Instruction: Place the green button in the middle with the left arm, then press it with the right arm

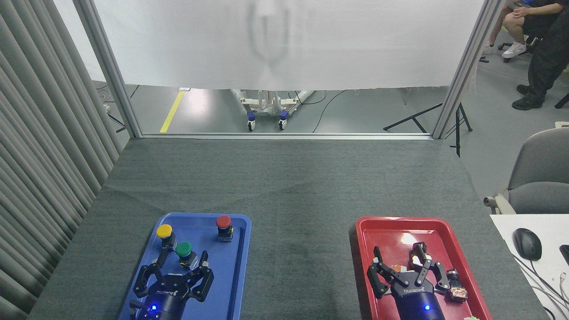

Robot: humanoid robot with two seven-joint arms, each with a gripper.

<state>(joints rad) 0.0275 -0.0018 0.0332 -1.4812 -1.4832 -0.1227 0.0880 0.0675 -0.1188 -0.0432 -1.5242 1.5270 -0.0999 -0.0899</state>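
The green button [183,251] stands upright in the blue tray [238,249], between the spread fingers of my left gripper [182,262]. That gripper is open, its fingers on either side of the button's base, and I cannot tell whether they touch it. My right gripper [402,262] hovers open over the red tray [386,224], nothing held. The middle of the dark grey cloth [302,240] lies bare between the two trays.
A yellow button [164,234] and a red button [223,226] also stand in the blue tray. Small parts [457,291] lie in the red tray by my right gripper. A chair [538,178], a white desk with a mouse [527,243] and people stand to the right.
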